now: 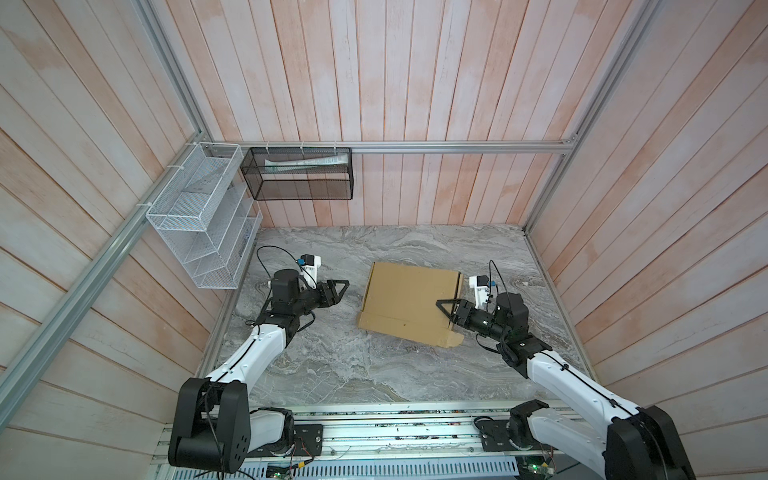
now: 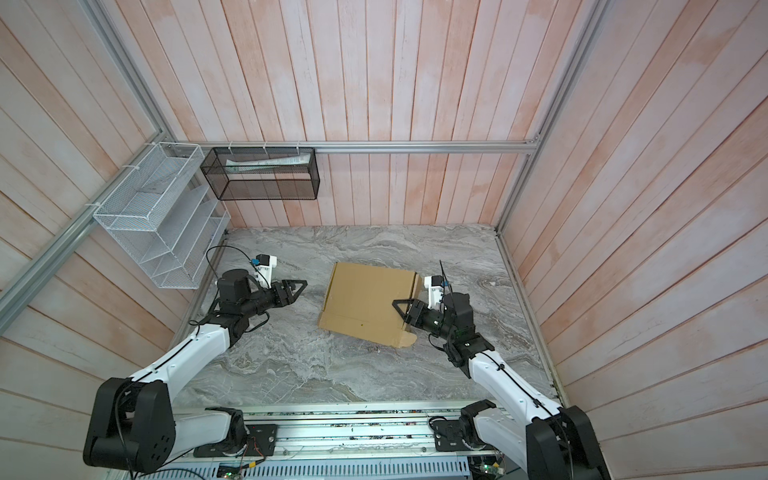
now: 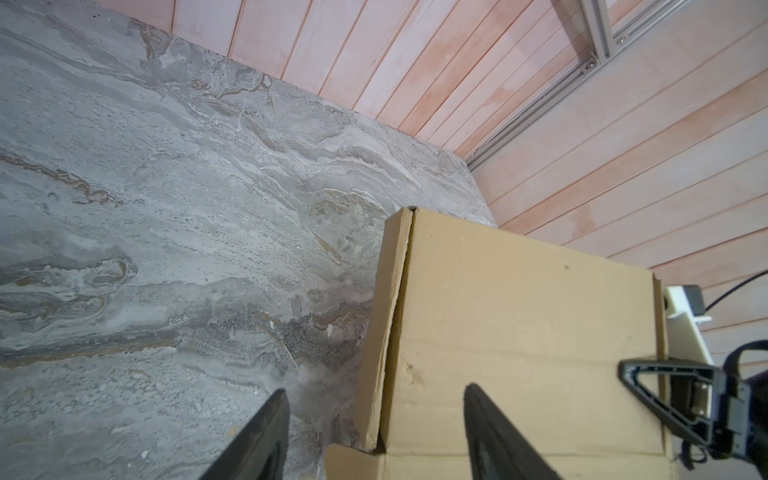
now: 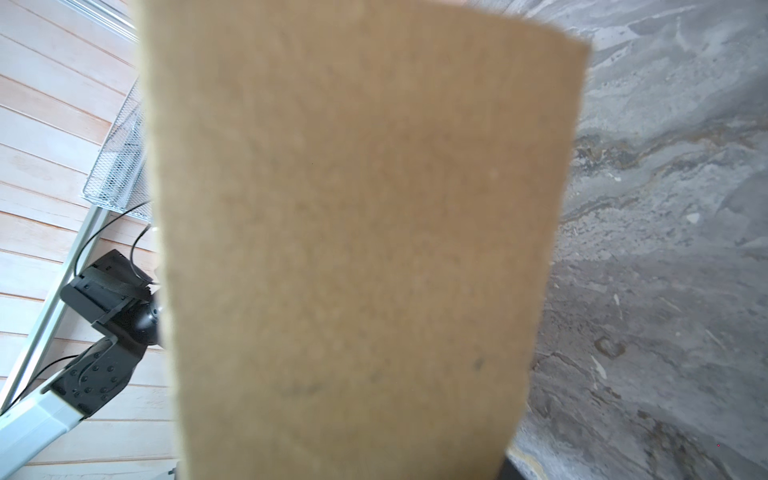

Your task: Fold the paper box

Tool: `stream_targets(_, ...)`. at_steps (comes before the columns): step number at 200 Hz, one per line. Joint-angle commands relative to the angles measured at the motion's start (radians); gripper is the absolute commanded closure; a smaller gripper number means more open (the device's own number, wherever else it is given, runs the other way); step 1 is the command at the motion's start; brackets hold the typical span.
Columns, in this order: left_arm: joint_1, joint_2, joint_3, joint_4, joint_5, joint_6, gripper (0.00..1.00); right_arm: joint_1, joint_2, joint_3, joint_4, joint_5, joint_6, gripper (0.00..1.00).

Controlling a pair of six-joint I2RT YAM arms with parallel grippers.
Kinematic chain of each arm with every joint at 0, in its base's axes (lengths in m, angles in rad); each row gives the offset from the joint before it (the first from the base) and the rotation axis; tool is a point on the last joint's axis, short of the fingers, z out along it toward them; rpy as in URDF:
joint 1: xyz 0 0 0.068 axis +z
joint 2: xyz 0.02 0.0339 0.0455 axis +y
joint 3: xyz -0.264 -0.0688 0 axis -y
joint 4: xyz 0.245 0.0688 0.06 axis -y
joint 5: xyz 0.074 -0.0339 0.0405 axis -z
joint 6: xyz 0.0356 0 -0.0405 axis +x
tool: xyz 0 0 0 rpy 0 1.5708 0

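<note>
Item: paper box [image 1: 409,299], tan cardboard, tilted over the marble table [image 1: 332,365] with its right edge raised, one tab poking out at its near right corner. My left gripper [image 1: 343,286] — jaws wide apart, nothing in them, standing clear to the box's left. My right gripper [image 1: 444,313] — jaws part-way apart astride the box's right edge, a cardboard panel filling the wrist view; they hold that edge up. Hazards, as I judge them: unbraced on the left, the box may skate across smooth stone; a slack hold lets the panel spring back; the loose tab may crumple.
</note>
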Motion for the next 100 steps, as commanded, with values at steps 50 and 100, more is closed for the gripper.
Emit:
stream_targets(50, 0.013, 0.096, 0.058, 0.14, 0.183, -0.044, 0.22, -0.069, 0.1, 0.14, 0.014, -0.187, -0.037, 0.54)
stream_targets(100, 0.013, 0.174, 0.069, 0.23, 0.278, -0.096, 0.18, -0.1, 0.181, 0.195, 0.034, -0.334, -0.067, 0.54)
